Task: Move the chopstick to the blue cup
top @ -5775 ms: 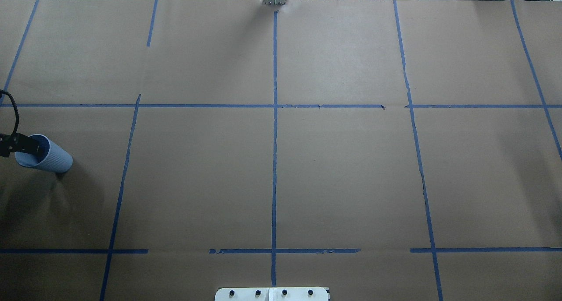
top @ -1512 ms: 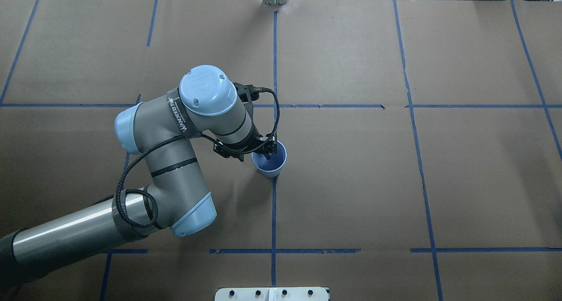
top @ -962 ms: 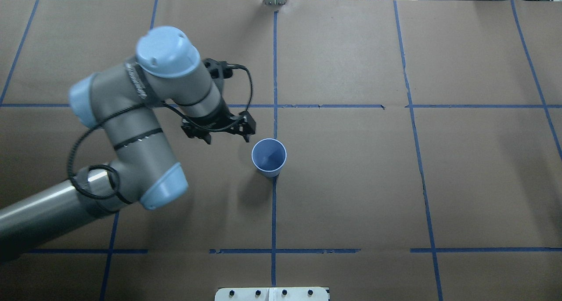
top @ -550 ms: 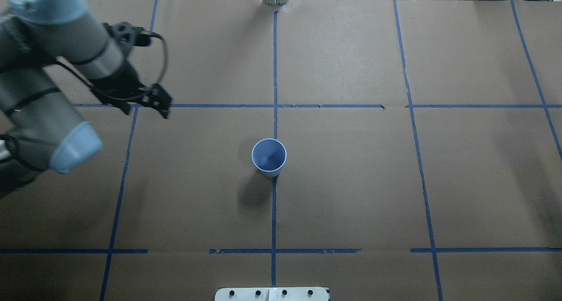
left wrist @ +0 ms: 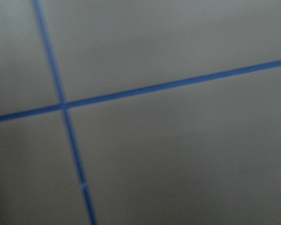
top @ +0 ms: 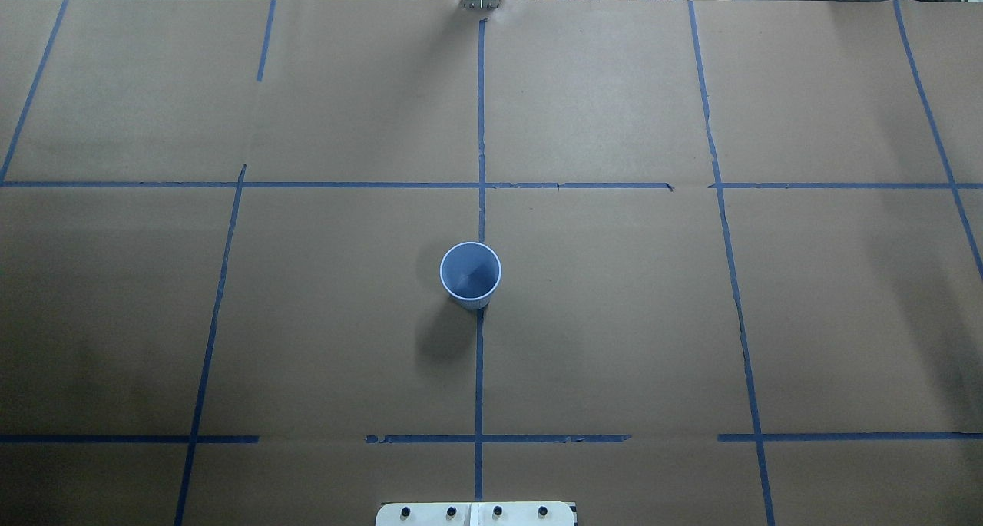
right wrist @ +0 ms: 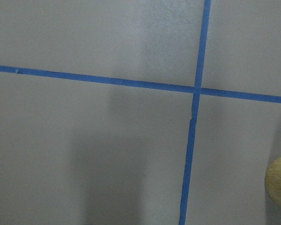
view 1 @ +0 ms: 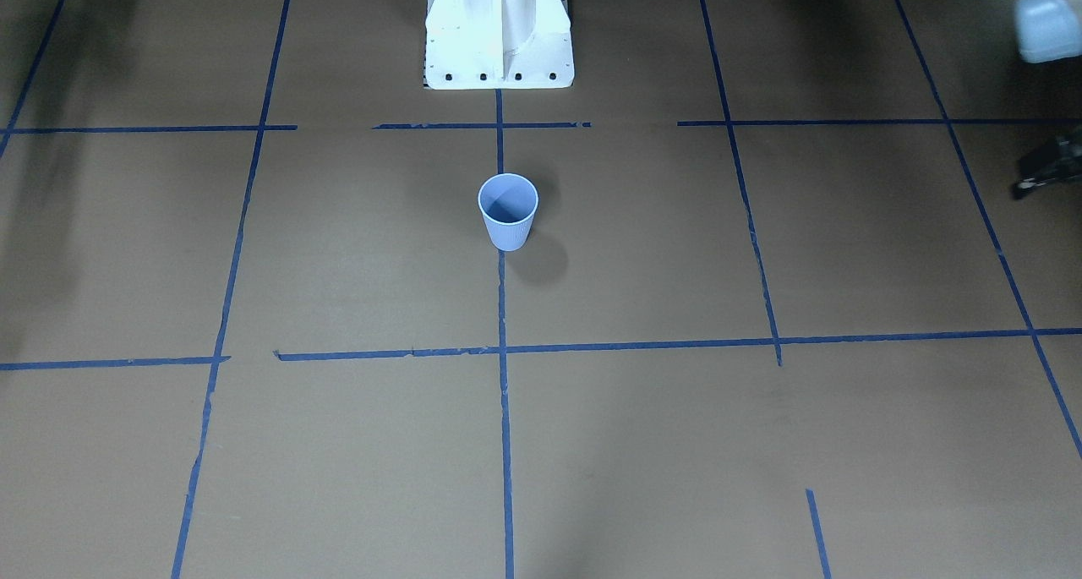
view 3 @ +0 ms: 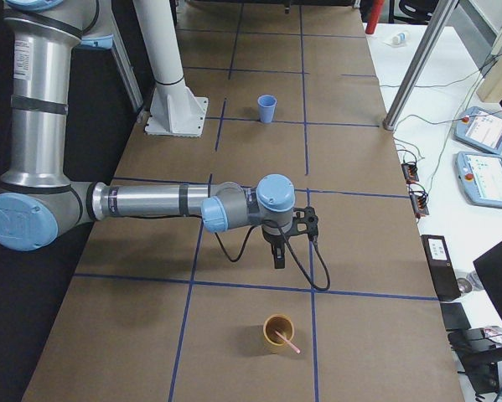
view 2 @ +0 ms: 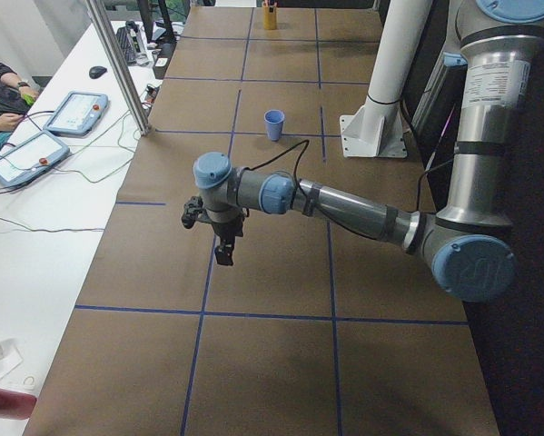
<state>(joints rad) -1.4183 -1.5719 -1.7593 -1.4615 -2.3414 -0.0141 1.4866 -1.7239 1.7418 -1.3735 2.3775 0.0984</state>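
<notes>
The blue cup (top: pixel 470 274) stands upright and empty at the middle of the bench (top: pixel 614 319), on the centre tape line. The chopstick (view 3: pixel 288 341) is well apart from it, toward the robot's right end. It leans in a tan cup (view 3: pixel 276 332), its upper end tipped over the rim on the side away from the blue cup. The right claw (view 3: pixel 277 262) hangs fingers-down between the blue cup and the tan cup, much nearer the tan one, so the slanted stick lies just beyond it. The left claw (view 2: pixel 223 259) is well off on the blue cup's opposite side, so the right arm is plainly the nearer. I cannot tell how far either claw is open; neither appears to hold anything.
</notes>
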